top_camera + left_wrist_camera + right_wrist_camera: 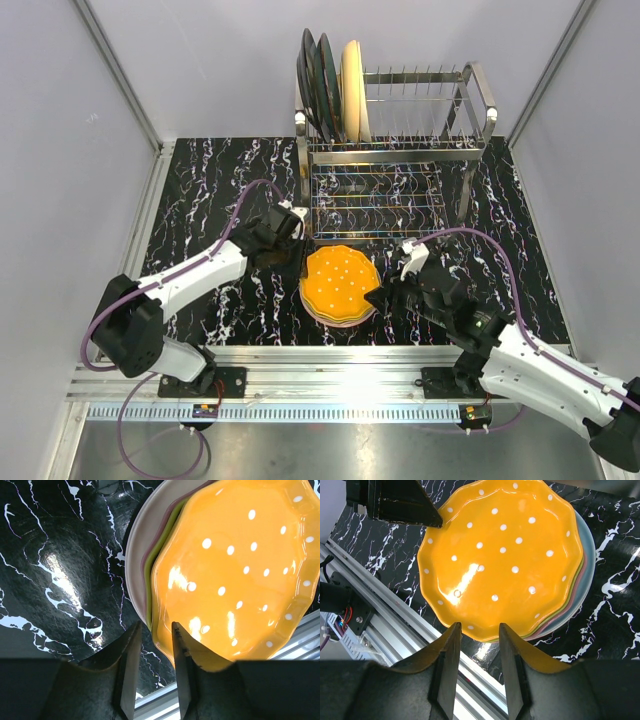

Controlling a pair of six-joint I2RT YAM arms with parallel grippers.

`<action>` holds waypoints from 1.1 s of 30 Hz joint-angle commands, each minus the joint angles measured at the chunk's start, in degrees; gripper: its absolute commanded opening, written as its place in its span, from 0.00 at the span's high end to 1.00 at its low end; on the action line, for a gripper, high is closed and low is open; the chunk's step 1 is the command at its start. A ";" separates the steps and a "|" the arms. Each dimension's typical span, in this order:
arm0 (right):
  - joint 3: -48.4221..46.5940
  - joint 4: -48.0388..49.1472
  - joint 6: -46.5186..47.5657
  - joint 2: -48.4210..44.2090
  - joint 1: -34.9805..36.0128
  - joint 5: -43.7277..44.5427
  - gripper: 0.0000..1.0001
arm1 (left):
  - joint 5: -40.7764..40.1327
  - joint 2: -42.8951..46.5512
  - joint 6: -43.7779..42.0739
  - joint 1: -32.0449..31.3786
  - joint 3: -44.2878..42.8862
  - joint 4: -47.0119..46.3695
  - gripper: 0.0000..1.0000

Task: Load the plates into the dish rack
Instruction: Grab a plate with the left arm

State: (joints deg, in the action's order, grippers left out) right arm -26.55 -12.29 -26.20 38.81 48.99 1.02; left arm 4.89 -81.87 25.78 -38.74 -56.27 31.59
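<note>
Plates [340, 285] lie stacked at the middle of the table [200, 190], orange dotted plate [500, 555] on top, and several stand upright in the dish rack [400, 150]. Left gripper [156, 627] shows narrow jaws at the rim, though I cannot tell if it grips. Right gripper [479, 626], fingers parted, hovers above the opposite edge.

The plate stack [340, 285] lies on the table [200, 190] before the dish rack [420, 150], several plates [330, 85] standing in its left end.

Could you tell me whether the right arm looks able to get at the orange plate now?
Probably yes: the right hand sits at the rim of the orange plate, which tops the stack, with nothing between them.
</note>
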 commanded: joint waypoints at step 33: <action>-4.91 6.05 -1.23 10.14 3.74 0.04 0.56 | -1.55 2.85 0.67 -0.46 -4.90 1.36 1.00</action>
State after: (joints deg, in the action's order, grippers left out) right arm -27.81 -10.07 -27.31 47.57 51.42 0.56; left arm 4.21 -82.54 26.65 -38.96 -57.25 32.36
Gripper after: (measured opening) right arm 0.423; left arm 0.045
